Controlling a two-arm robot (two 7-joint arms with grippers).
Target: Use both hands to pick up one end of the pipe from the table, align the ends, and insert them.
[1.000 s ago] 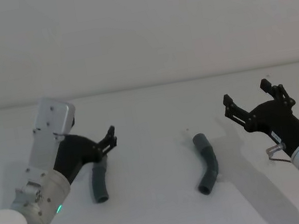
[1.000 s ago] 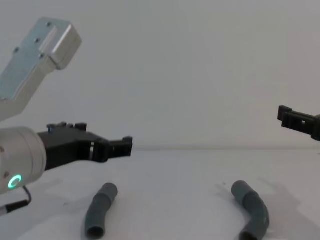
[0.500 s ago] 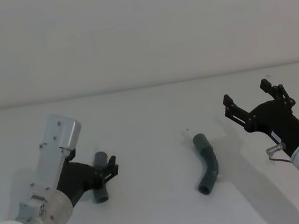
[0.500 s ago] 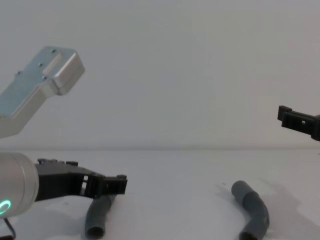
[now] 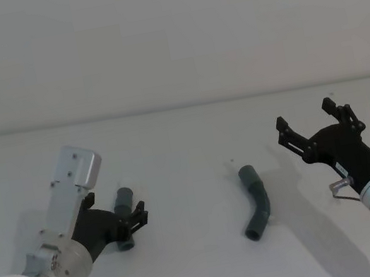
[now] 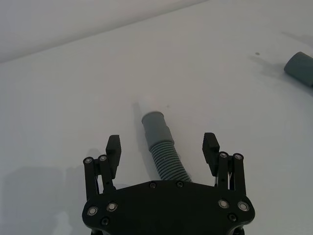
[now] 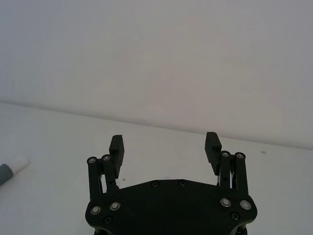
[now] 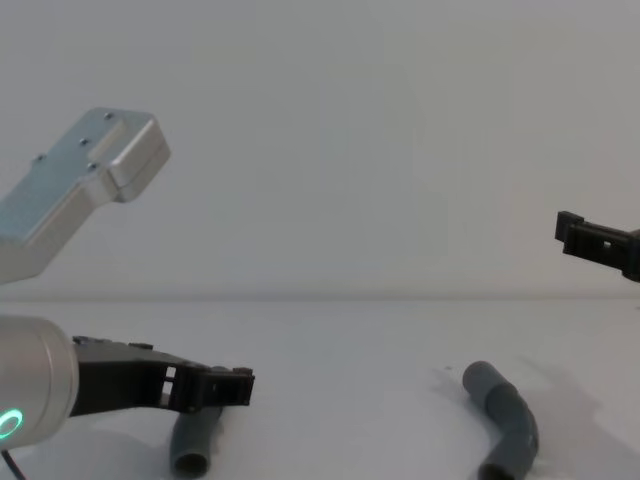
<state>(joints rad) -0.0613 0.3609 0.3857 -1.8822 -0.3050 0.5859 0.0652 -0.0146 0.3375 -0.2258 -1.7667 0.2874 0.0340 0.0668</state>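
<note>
Grippers, two.
Left gripper (image 5: 136, 215): lower left of the head view, down low over the table (image 5: 193, 266). Its fingers are spread wide, one on each side of the left hose piece (image 6: 165, 155). In the left wrist view both fingertips stand clear of the ribbed hose, gripping nothing. Its silver wrist cylinder (image 8: 35, 385) with a green light (image 8: 10, 422) sits at the lower left edge of the chest view.
Right gripper (image 5: 304, 116): right of centre in the head view, raised above the table, fingers wide apart and empty, well apart from either hose piece.

Hose pieces, two: dark grey, corrugated, both lying on the table, well apart from each other.
Left hose piece: lower left of the head view, between the left gripper's fingers, its smooth grey cuff (image 6: 154, 125) poking out beyond the fingertips.
Right hose piece (image 5: 256, 201): just right of centre in the head view, bent in the middle, nothing touching it.

Cuff with white spigot (image 7: 14, 165), one: left edge of the right wrist view, lying on the table. Which hose piece it belongs to cannot be told.

Table, one: white, matte.
Wall (image 5: 167, 34): white, behind the table.
</note>
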